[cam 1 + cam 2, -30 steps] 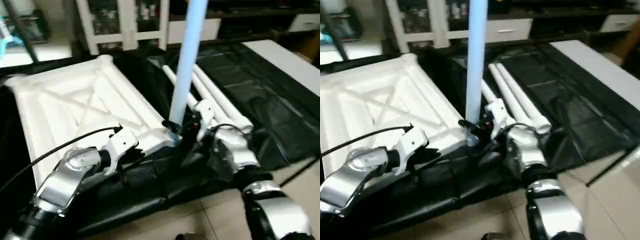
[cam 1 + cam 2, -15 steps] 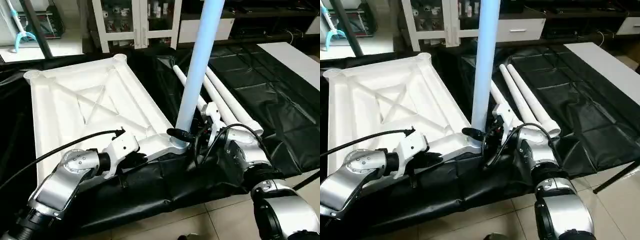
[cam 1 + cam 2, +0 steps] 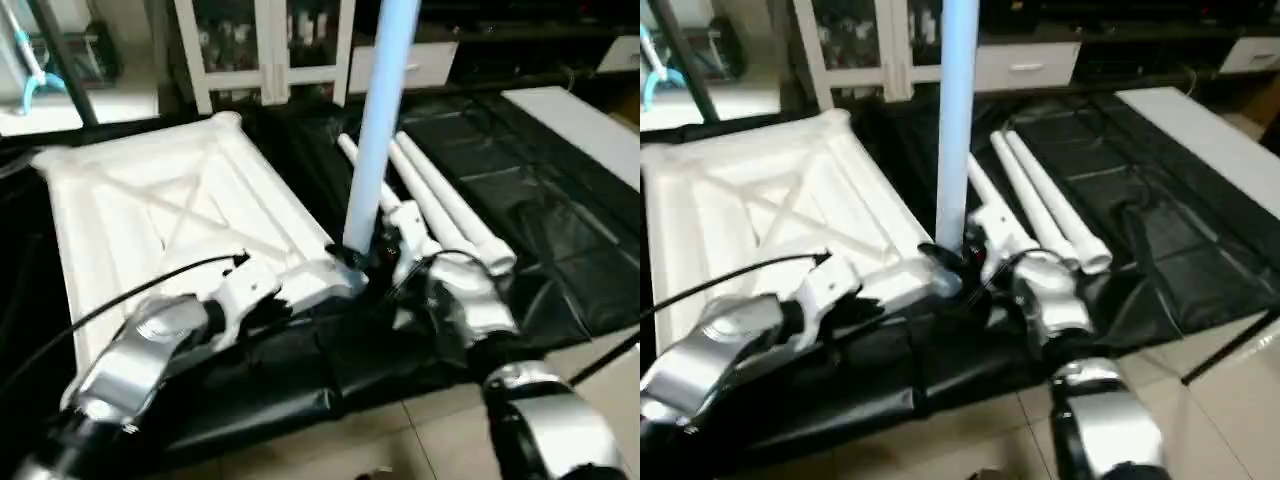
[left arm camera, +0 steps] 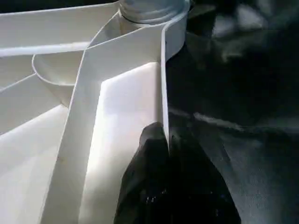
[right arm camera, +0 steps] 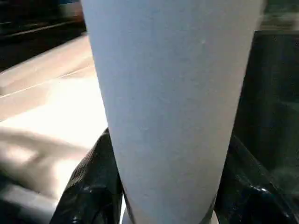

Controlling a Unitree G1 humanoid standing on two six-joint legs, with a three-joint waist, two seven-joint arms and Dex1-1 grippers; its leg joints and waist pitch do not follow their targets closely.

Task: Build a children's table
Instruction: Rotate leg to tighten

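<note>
No labels I can read. My left gripper (image 4: pixel 166 140) stays pinched on the tabletop (image 3: pixel 150 200) rim. Right gripper (image 5: pixel 163 205) has narrowed around the upright leg (image 3: pixel 375 130).

A black plastic sheet (image 3: pixel 560 250) covers the work table, its creased near edge hanging above beige tiles (image 3: pixel 1240 420), with a white board (image 3: pixel 575 115) lying at its far right and white glass-fronted cabinets (image 3: pixel 270 45) standing along the back.

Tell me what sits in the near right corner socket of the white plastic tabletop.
An upright white tubular leg stands in the white plastic tabletop's corner socket. Its seated foot is hidden inside the socket wall.
</note>
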